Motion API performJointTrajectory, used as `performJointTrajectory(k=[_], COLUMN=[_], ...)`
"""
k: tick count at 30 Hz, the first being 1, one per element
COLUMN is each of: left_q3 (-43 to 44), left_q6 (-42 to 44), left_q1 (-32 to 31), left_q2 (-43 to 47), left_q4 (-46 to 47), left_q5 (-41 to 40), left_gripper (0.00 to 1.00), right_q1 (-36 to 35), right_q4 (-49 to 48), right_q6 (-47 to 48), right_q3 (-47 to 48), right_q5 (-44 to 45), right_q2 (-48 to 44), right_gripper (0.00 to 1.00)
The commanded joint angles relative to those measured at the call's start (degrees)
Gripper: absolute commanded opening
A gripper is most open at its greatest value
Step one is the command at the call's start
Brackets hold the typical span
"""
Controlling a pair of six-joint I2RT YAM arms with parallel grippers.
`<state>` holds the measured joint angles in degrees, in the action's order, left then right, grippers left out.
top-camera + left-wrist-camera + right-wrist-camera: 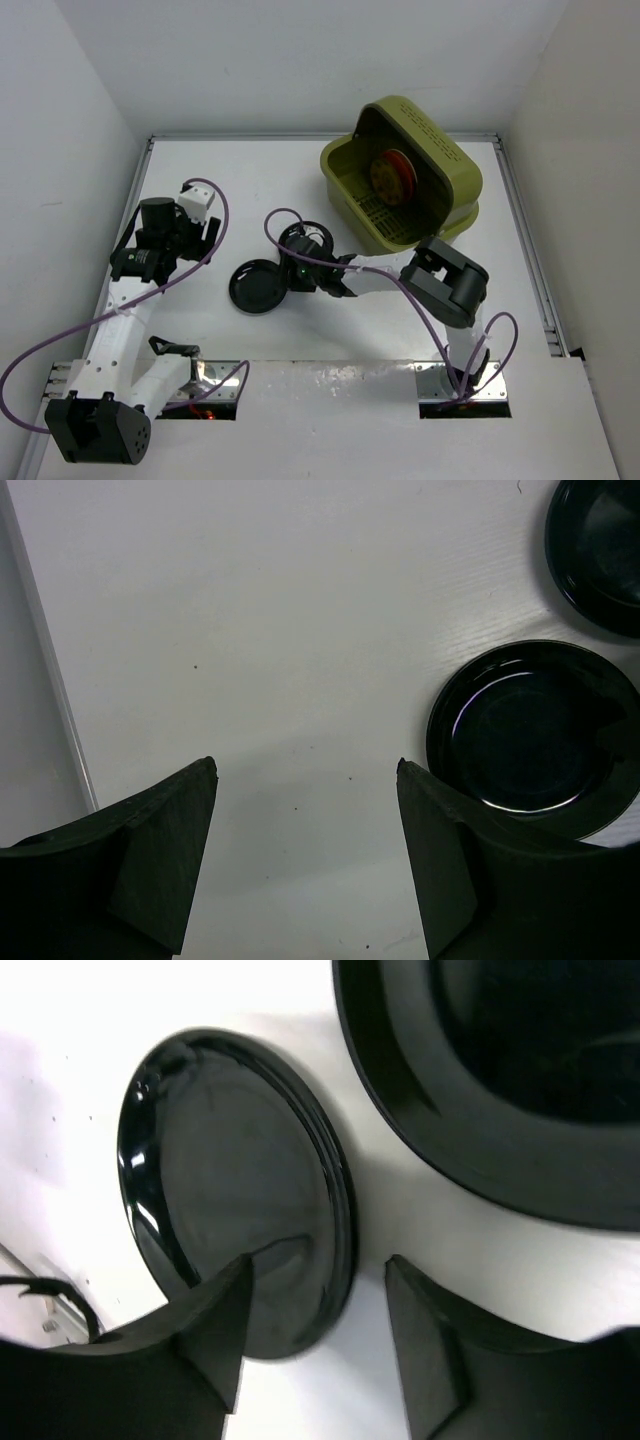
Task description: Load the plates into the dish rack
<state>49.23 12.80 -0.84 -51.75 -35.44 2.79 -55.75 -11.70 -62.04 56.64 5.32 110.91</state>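
Observation:
Two glossy black plates lie on the white table. One [258,287] is left of centre; the other [308,236] is partly hidden under my right arm. My right gripper [290,272] is open and low. In the right wrist view it [318,1265] straddles the rim of one black plate [230,1180], one finger over the plate, the other over the table. The second black plate [520,1080] lies just beyond. My left gripper [190,215] is open and empty over bare table [305,770], with both black plates [530,725] [600,550] to its right. The olive-green dish rack [440,165] holds an orange plate [400,170] and a yellow patterned plate [384,180] upright. The cream plate is out of view.
The rack's domed lid [445,150] stands open on its right side. White walls enclose the table on the left, back and right. A raised rail [50,680] runs along the table's left edge. Purple cables loop beside both arms.

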Motion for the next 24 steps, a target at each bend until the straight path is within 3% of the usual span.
performJointTrajectory(k=[1,5,10,18,24], left_q3=[-0.01,-0.01,-0.01,1.56,11.66], left_q6=[-0.76,-0.76,-0.76,1.61,4.51], left_q1=[-0.56,-0.56,-0.56,-0.56,-0.56], left_q2=[-0.02,-0.02,-0.55,-3.44,-10.47], left_q4=[1.95,1.95,1.95,1.95,0.82], left_q5=[0.82,0.29,0.29,-3.40,-5.07], left_gripper=[0.77,0.77,0.77,0.78,0.78], right_q1=[-0.24,-0.06,0.03,-0.33,0.02], right_q4=[1.77,1.77,0.64,-1.31,6.95], right_q6=[-1.94,-3.35,-1.51,17.28,42.58], right_q3=[2.68,3.21,2.42,6.10,15.68], right_q5=[-0.13,-1.01,-1.98,-1.19,3.10], right_q2=[3.25,5.01,4.84,-6.40,-16.25], right_gripper=[0.53,0.35,0.00,0.00,0.00])
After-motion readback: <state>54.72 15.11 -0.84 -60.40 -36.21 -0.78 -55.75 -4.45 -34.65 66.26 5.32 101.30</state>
